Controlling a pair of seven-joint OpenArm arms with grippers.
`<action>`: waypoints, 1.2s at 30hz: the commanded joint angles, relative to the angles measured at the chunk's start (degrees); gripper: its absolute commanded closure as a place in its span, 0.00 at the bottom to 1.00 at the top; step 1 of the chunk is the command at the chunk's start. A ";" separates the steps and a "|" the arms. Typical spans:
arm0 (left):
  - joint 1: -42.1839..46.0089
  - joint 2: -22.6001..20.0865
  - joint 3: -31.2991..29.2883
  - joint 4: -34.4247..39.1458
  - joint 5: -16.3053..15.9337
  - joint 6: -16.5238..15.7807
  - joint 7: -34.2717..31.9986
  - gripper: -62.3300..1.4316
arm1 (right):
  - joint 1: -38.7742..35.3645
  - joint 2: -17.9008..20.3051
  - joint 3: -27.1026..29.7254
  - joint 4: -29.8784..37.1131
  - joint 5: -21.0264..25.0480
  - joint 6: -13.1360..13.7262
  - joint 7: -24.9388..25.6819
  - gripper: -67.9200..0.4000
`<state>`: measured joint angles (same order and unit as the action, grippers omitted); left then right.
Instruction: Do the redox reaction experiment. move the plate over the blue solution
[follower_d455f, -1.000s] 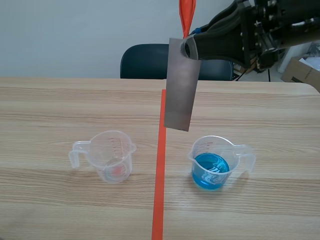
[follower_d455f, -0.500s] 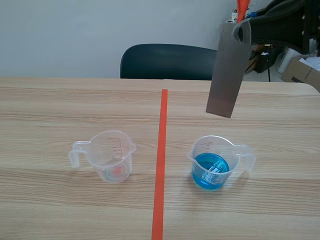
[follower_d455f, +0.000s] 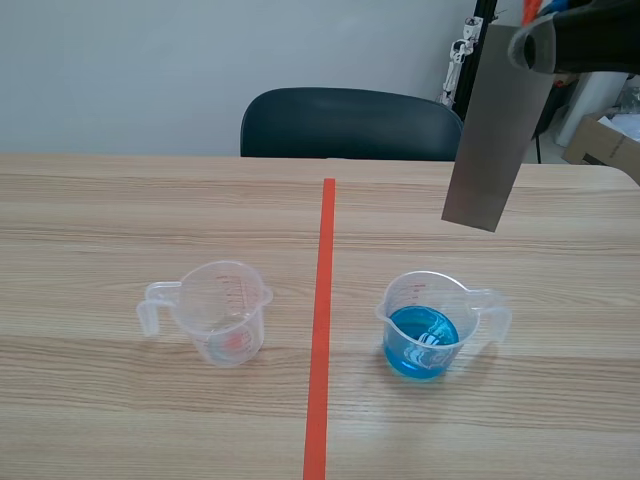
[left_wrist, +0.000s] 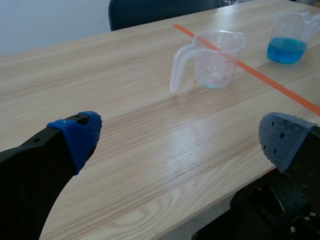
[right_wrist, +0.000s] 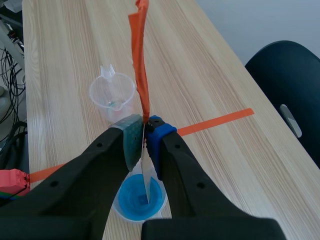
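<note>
Nearest to me, over the close edge of the table, my left claw hangs with its blue-padded fingers spread wide and nothing between them. Ahead of it, at about one o'clock, stands the clear beaker, empty but for a small reddish speck at its bottom that I cannot make out. Across the orange tape line, at three o'clock from that beaker and well apart from it, stands the second beaker. Its handle points to three o'clock and it is roughly a third full of blue solution. Higher up, my right claw is pinching the upper end of the grey metal plate, and an orange strip rises from between my pads. The plate hangs nearly upright, its lower end tipped toward seven o'clock, in the air over the blue solution and clear of it. Farthest off, at twelve o'clock behind the table, is a dark chair.
</note>
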<state>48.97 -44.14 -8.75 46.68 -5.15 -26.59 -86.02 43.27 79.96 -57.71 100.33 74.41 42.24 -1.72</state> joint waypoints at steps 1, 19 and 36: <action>1.05 -1.90 -0.28 1.90 -3.80 0.24 -3.01 0.00 | 0.48 1.25 1.55 1.14 0.83 0.48 1.40 0.99; 1.38 -18.01 -3.76 24.59 -24.48 0.20 18.80 0.00 | -6.60 5.55 1.55 3.58 -9.92 0.48 12.87 0.99; -17.75 -21.64 -3.54 40.74 -24.52 -4.55 42.18 0.00 | -6.62 4.81 1.55 1.25 -26.49 0.48 24.96 0.99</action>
<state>31.57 -65.76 -12.49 86.96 -28.99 -31.18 -43.40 35.35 84.95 -57.34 102.10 47.44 42.28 22.11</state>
